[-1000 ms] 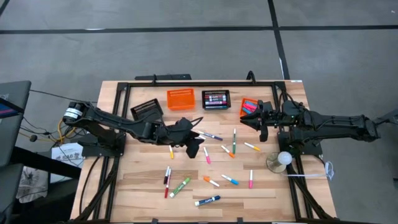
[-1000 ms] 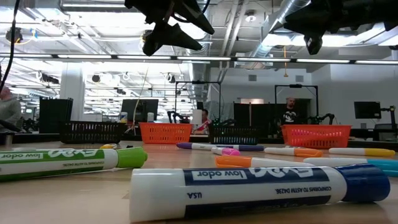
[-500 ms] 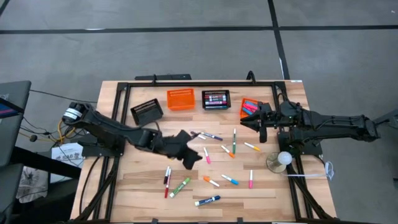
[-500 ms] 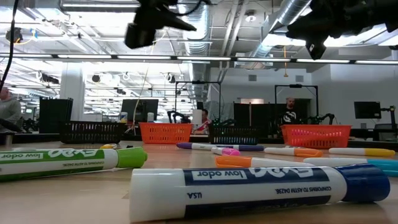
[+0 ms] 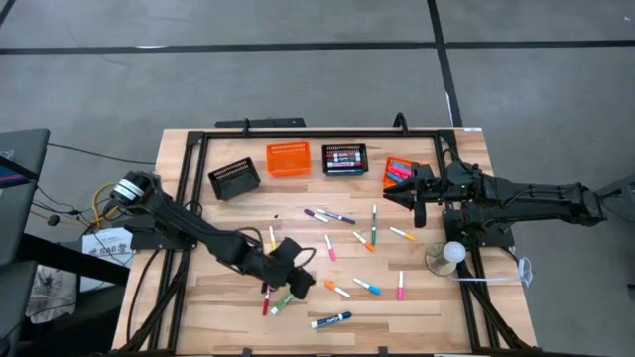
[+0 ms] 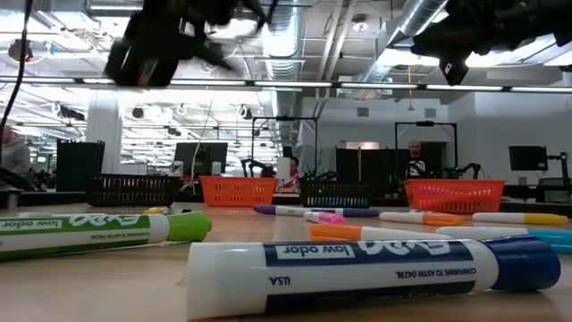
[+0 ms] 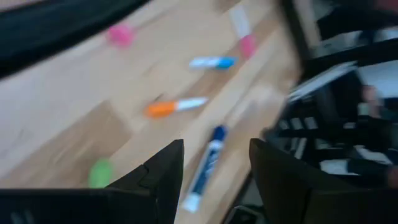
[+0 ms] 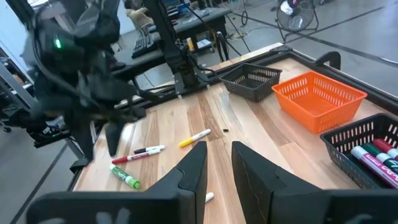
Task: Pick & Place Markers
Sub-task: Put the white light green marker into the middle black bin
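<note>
Several markers lie flat on the wooden table [image 5: 228, 297]: a purple one [image 5: 332, 215], a large blue one [image 5: 330, 320], a green one [image 5: 288, 299], an orange one [image 5: 337, 290]. My left gripper [image 5: 295, 281] hangs open above the table over the near-left markers. Past its fingers the wrist view shows the blue marker [image 7: 208, 158] and the orange one [image 7: 174, 107], with nothing between the fingers. My right gripper [image 5: 407, 195] hovers beside the right orange basket [image 5: 397, 171], its fingers [image 8: 194, 165] all but together with nothing between them.
Along the far edge stand a black mesh basket [image 5: 234, 178], an orange one [image 5: 288, 158] and a black one with markers inside [image 5: 344, 159]. A white ball on a round base [image 5: 451, 253] stands near the right arm. A black frame [image 5: 317, 133] borders the table.
My left gripper has swung from the table's middle toward the near edge and a little left, sinking and rolling about its own axis, and stays open. It now hangs over the near-left markers. No marker has moved.
</note>
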Motion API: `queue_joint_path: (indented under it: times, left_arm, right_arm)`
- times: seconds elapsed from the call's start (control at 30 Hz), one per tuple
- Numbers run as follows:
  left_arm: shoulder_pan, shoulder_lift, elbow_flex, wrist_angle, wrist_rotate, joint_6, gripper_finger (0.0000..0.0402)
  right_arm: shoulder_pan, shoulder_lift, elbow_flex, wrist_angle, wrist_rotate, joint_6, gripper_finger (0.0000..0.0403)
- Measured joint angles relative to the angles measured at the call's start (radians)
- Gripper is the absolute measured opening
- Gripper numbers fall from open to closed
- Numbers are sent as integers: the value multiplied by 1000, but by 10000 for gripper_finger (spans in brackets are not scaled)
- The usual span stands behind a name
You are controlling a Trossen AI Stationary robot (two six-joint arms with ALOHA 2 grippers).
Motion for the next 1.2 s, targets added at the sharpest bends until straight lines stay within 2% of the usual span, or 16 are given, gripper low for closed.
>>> queue_joint_path:
  times: [0.2,0.4,0.53,0.73,1.0,1.2]
  left_arm:
    - [-3,85,-1,4,82,-52,182]
    - [9,75,-1,11,80,-50,182]
    - [27,60,-1,26,33,-72,182]
    - [37,58,-1,-4,39,-76,182]
    - [34,57,-1,-140,194,-116,182]
    - [27,58,37,-172,220,-117,182]
  right_arm:
    - [0,0,0,0,0,-19,64]
    - [0,0,0,0,0,-71,64]
    - [0,0,0,0,0,-71,64]
    - [0,0,0,1,0,-71,64]
    - [0,0,0,1,0,-71,64]
    - [0,0,0,1,0,-71,64]
